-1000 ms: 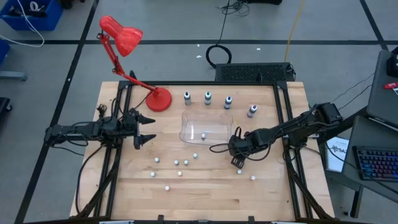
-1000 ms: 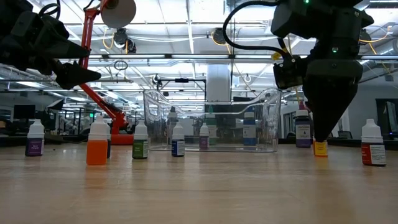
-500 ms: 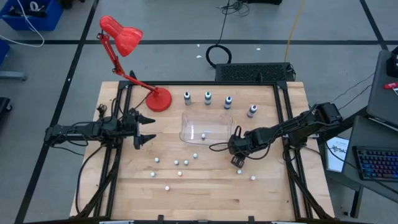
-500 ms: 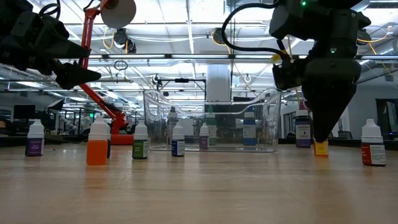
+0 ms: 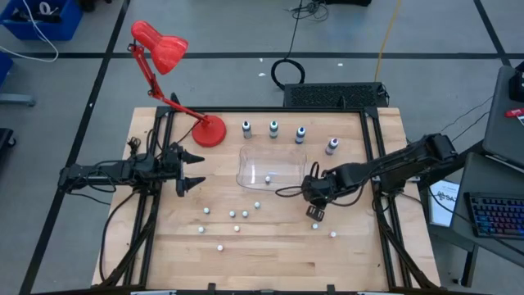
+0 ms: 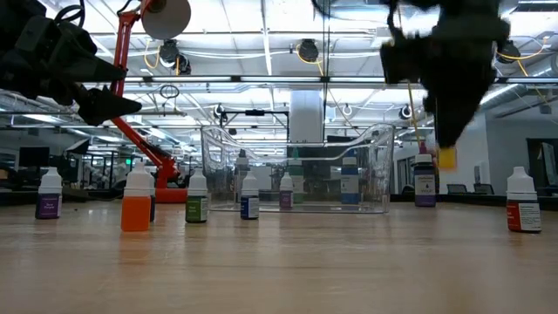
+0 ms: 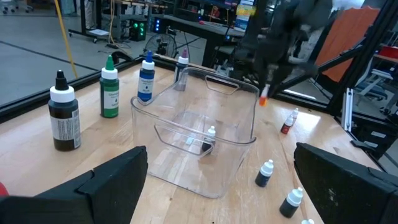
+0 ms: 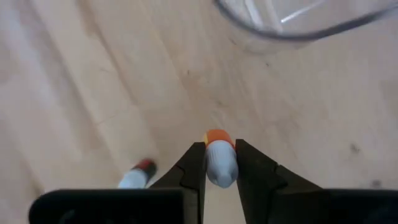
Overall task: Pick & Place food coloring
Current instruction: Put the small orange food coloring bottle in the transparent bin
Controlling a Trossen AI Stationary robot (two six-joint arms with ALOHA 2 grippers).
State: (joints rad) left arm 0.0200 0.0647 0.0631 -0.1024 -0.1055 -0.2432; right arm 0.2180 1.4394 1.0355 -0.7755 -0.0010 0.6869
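Note:
My right gripper [image 5: 315, 212] is shut on a tiny dropper bottle [image 8: 217, 158] with a pale cap and an orange body, held above the table just right of the clear container [image 5: 270, 166]. Four larger food coloring bottles stand upright in a row behind the container: dark [image 7: 64, 118], green [image 7: 109, 93], blue [image 7: 146, 79] and purple [image 7: 181, 65]. One tiny bottle [image 7: 210, 134] stands inside the container. My left gripper [image 5: 196, 170] is open and empty, in the air left of the container. My right gripper pinches the tiny bottle by its pale cap end [image 8: 219, 167] between its two fingers. The fingers point down from above. The bottle hangs upright, its orange body [image 6: 446, 158] below the fingertips, lifted clear of the table.
Several tiny capped bottles stand scattered on the near half of the table [image 5: 237, 215], one with a red body [image 8: 137, 174] close under my right gripper. A red desk lamp [image 5: 210, 131] stands at the far left. A tiny orange bottle [image 6: 136, 202] stands near the low camera.
My right gripper has gone straight up, shut on the tiny orange bottle. The bottle stood on the table a second ago and now hangs clear of it.

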